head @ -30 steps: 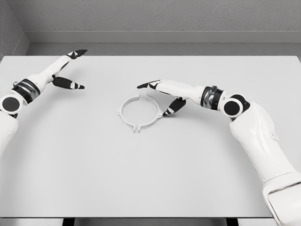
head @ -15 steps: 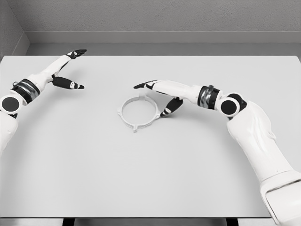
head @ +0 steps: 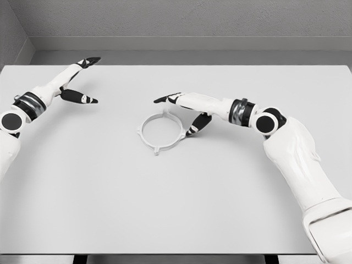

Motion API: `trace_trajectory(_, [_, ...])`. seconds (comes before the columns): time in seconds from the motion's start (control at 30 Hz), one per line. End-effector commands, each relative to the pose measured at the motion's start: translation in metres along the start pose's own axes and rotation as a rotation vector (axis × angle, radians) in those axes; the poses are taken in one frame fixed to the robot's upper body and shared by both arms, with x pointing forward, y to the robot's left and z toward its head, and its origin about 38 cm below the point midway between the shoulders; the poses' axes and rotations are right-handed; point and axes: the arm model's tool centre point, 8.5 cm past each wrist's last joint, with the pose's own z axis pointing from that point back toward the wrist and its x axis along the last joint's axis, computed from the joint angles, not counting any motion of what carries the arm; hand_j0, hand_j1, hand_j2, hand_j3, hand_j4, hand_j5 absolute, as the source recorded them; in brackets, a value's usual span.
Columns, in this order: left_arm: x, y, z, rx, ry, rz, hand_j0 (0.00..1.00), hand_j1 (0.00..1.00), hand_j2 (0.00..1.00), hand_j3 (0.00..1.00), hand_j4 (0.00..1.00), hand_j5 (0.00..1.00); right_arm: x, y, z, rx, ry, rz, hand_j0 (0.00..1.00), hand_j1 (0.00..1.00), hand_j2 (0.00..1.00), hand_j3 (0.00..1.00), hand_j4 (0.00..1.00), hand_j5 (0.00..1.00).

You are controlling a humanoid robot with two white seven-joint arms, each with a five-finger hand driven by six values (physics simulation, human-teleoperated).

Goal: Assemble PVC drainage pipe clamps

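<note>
A white ring-shaped pipe clamp (head: 160, 132) with small tabs lies flat on the grey table (head: 176, 198), a little left of centre. My right hand (head: 179, 113) hovers over the clamp's upper right side with its fingers spread: the long fingers (head: 164, 99) reach past the far tab, and the thumb sits by the right tab. It holds nothing. My left hand (head: 82, 80) rests at the table's far left, well away from the clamp, fingers spread and holding nothing.
A grey wall (head: 176, 22) runs behind the table's far edge. My right forearm (head: 242, 113) stretches across the table's right half.
My right hand has slid a little to the left over the clamp, and the clamp has shifted slightly with it. The left arm has not moved.
</note>
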Motion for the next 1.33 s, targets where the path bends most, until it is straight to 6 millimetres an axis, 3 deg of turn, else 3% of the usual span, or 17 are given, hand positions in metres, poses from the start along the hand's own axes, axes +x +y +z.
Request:
trace_trajectory(0.0, [-0.002,0.001,0.001,0.010,0.005,0.011,1.00,1.00,1.00,1.00,1.00,1.00,0.000,-0.001,0.000,-0.006,-0.002,-0.007,1.00,1.00,1.00,1.00,1.00,1.00])
trace_trajectory(0.83, [-0.005,0.008,0.006,0.022,0.015,0.008,1.00,1.00,1.00,1.00,1.00,1.00,0.006,-0.007,-0.005,-0.002,-0.017,0.014,1.00,1.00,1.00,1.00,1.00,1.00])
trace_trajectory(0.93, [-0.008,0.010,0.009,0.023,0.020,0.005,1.00,1.00,1.00,1.00,1.00,1.00,-0.002,-0.017,0.008,-0.042,0.007,0.005,1.00,1.00,1.00,1.00,1.00,1.00])
trace_trajectory(1.03, [-0.008,0.010,0.009,0.024,0.021,0.004,1.00,1.00,1.00,1.00,1.00,1.00,-0.040,-0.046,0.073,-0.140,0.126,0.003,1.00,1.00,1.00,1.00,1.00,1.00])
trace_trajectory(1.1, [-0.008,0.010,0.009,0.024,0.021,0.004,1.00,1.00,1.00,1.00,1.00,1.00,-0.046,-0.055,0.091,-0.175,0.151,0.006,1.00,1.00,1.00,1.00,1.00,1.00])
trace_trajectory(1.3, [-0.008,0.009,0.009,0.022,0.021,0.006,1.00,1.00,1.00,1.00,1.00,1.00,-0.045,-0.056,0.091,-0.174,0.149,0.012,1.00,1.00,1.00,1.00,1.00,1.00])
